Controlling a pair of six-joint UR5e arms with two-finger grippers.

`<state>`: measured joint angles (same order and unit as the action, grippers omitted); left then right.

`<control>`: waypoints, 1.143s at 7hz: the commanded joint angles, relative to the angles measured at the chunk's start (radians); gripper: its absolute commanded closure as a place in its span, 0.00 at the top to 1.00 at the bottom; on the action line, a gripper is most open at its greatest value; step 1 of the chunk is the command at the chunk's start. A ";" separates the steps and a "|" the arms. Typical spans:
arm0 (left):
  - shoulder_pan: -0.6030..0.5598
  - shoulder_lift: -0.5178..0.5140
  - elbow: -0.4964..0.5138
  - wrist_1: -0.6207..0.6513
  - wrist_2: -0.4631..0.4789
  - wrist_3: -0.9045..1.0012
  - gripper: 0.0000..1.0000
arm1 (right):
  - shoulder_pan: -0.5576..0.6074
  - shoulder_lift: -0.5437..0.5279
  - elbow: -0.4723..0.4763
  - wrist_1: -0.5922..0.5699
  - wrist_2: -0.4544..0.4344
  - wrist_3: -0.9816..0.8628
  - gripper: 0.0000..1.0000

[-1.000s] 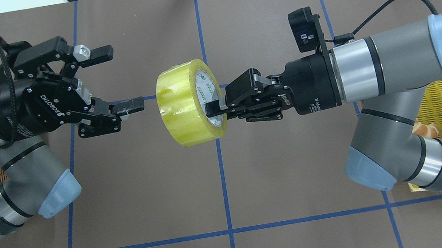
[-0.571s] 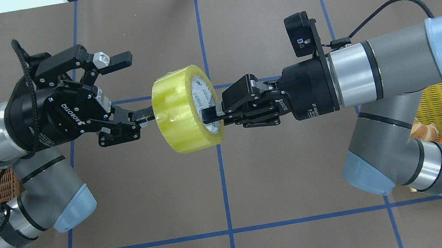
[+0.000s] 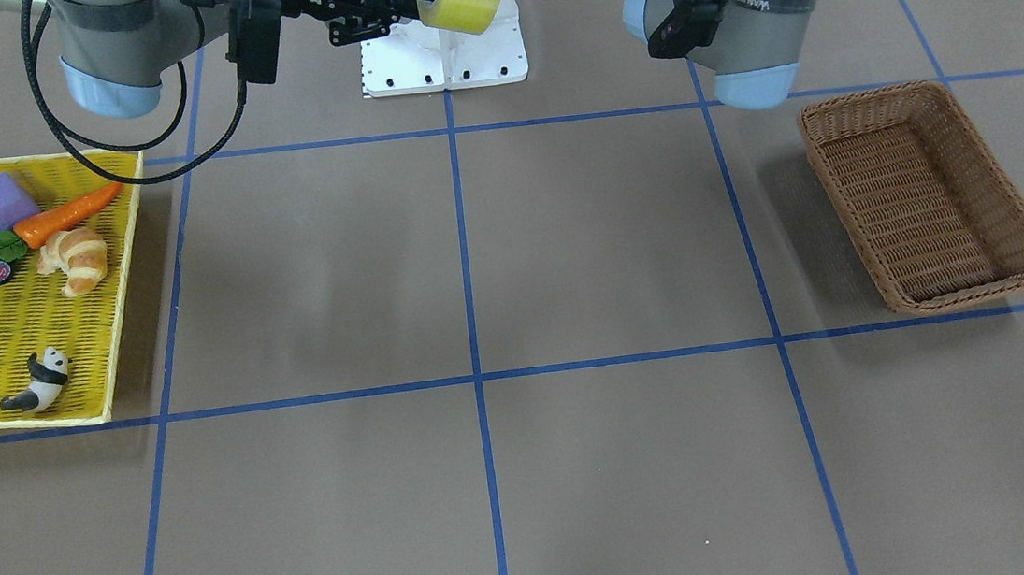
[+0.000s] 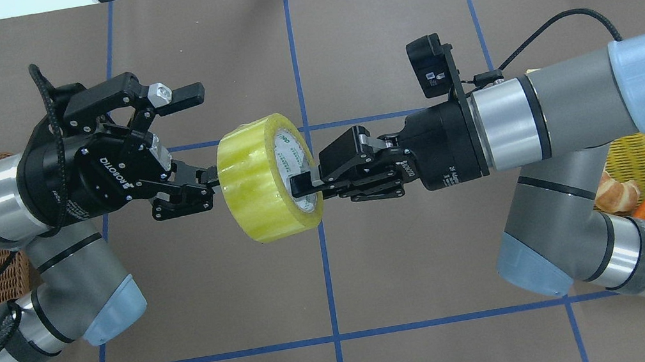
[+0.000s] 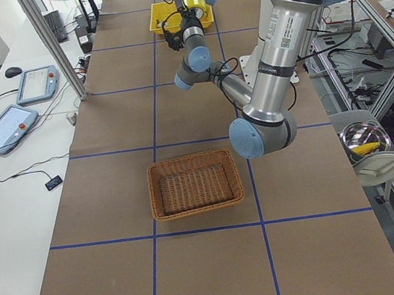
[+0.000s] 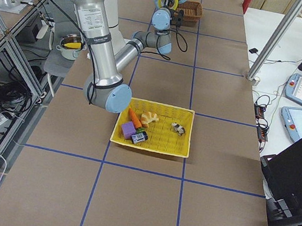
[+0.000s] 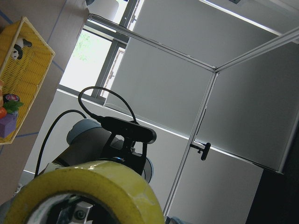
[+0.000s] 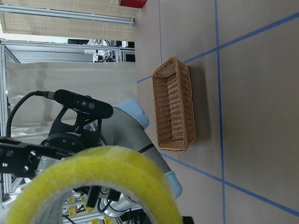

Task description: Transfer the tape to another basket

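From overhead, holds the tape (image 4: 267, 178) mid-air above the tabletop (image 4: 376, 276) centre: right fingers (image 4: 303, 184) pinched on its wall through the core, left fingers (image 4: 179, 95) wide, closer than a second ago, lower tip meeting its left edge. From the front, hangs well apart from the basket (image 3: 844, 199). Probably light, stiff, slick; best pinched across the wall.

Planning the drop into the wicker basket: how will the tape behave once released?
Round, so the tape probably rolls if landed on edge. Seems stiff: the right gripper pinches its wall without visible denting. The deep basket should contain it.
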<state>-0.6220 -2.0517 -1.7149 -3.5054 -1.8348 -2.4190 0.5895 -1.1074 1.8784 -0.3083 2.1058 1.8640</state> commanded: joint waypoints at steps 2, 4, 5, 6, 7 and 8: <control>0.004 -0.001 0.001 0.000 0.000 0.003 0.94 | -0.025 0.000 -0.008 0.000 0.000 0.000 0.00; 0.005 0.001 0.003 -0.001 0.000 0.005 0.92 | -0.025 0.000 -0.007 0.000 0.000 0.000 0.00; 0.005 0.001 0.003 -0.001 -0.001 0.006 0.92 | -0.027 0.000 -0.007 0.000 -0.001 0.000 0.00; 0.005 0.001 0.003 -0.003 -0.001 0.006 0.90 | -0.025 0.000 -0.007 0.000 -0.001 0.000 0.00; 0.005 0.002 0.003 -0.004 -0.001 0.006 0.90 | -0.025 0.000 -0.005 0.002 -0.001 0.000 0.00; 0.005 0.004 0.005 -0.006 -0.001 0.008 0.90 | -0.025 0.003 -0.002 0.002 -0.004 0.000 0.00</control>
<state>-0.6167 -2.0495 -1.7116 -3.5097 -1.8359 -2.4126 0.5641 -1.1071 1.8731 -0.3076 2.1041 1.8638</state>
